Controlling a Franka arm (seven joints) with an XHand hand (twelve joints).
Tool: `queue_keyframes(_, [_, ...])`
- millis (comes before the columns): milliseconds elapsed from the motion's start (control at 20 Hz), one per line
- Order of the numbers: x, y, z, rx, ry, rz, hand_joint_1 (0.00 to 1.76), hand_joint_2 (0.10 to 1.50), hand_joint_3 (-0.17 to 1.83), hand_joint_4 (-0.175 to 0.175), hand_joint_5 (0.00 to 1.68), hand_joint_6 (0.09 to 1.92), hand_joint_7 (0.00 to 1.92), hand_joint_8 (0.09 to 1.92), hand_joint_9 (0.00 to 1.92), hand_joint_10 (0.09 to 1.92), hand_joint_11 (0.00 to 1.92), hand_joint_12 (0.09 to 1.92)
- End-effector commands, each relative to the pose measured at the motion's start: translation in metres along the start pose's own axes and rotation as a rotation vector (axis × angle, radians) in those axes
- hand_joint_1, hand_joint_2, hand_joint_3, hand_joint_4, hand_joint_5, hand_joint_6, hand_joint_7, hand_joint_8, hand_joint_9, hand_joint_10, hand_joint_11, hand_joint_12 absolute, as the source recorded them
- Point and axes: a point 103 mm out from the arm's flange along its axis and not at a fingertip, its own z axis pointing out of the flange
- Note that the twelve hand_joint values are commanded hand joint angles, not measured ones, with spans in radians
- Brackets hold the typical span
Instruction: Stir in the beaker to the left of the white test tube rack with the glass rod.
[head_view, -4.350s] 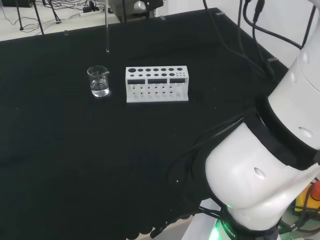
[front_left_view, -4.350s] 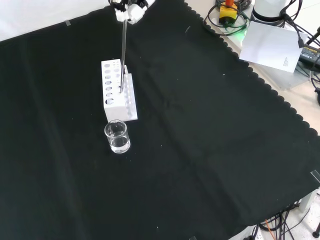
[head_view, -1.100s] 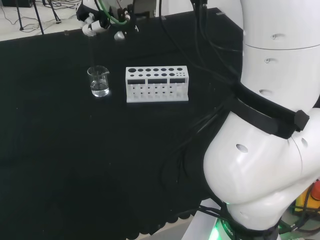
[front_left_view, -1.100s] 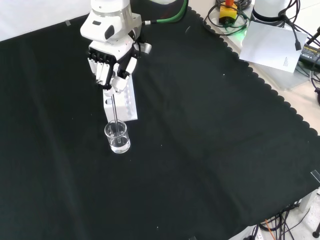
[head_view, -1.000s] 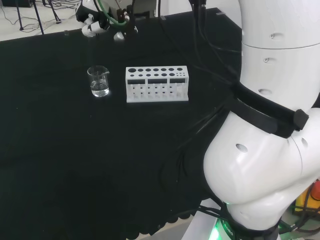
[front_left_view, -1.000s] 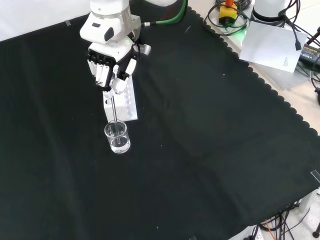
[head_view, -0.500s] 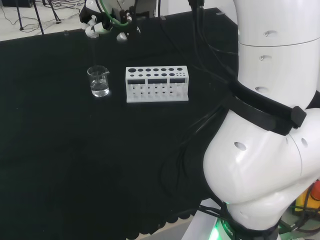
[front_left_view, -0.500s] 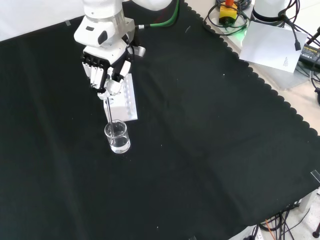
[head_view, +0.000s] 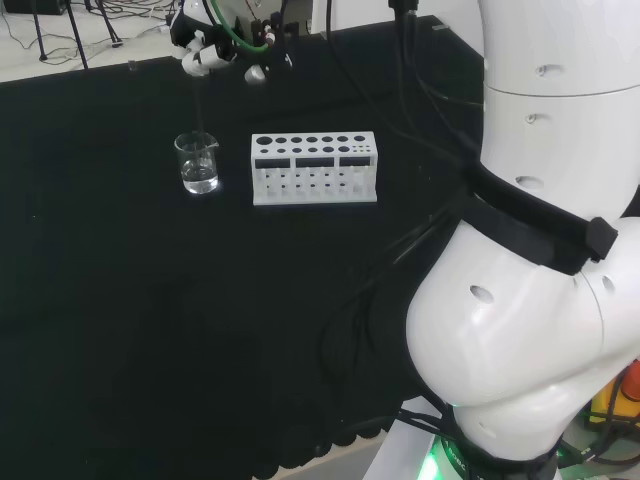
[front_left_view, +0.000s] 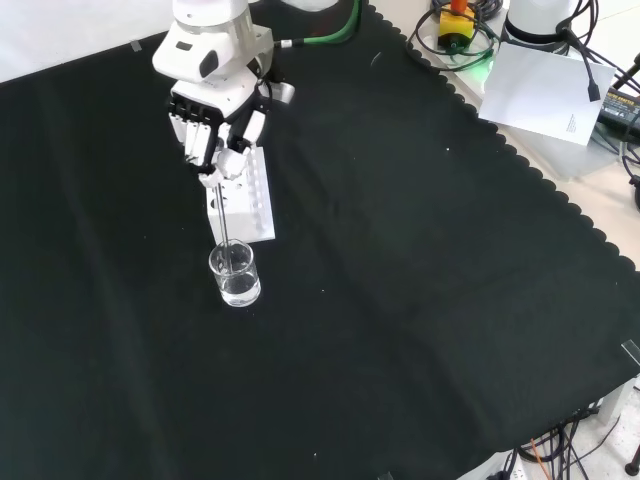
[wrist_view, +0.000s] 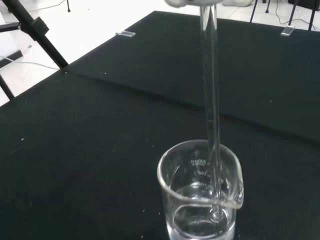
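Wrist view: beaker (wrist_view: 200, 195) holds clear liquid, glass rod (wrist_view: 212, 120).

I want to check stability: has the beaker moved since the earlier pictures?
No. In the front view the beaker stands just below the white rack, as before.

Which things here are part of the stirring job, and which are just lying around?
Job: hand, fingers curled round the glass rod; beaker holding clear liquid; white test tube rack as the landmark.
Lying about: paper sheet and cables beyond the black cloth.
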Motion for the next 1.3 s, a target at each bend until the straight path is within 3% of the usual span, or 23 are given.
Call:
queue_keyframes(50, [0.015,-0.009,-0.002,0.020,-0.013,0.010,1.26,1.15,0.00,-0.175,0.91,0.79,0.96,1.36,1.63,0.87,1.57,0.91])
queue_keyframes(750, [0.018,0.022,0.004,0.005,-0.008,-0.017,1.26,1.15,0.00,-0.175,0.91,0.79,0.96,1.36,1.63,0.87,1.57,0.91])
queue_keyframes(1050, [0.000,0.012,0.002,0.010,-0.005,0.011,1.26,1.15,0.00,-0.175,0.91,0.79,0.96,1.35,1.63,0.87,1.57,0.91])
queue_keyframes(1300, [0.003,-0.007,-0.004,0.009,-0.016,0.032,1.26,1.15,0.00,-0.175,0.91,0.79,0.96,1.35,1.63,0.87,1.57,0.91])
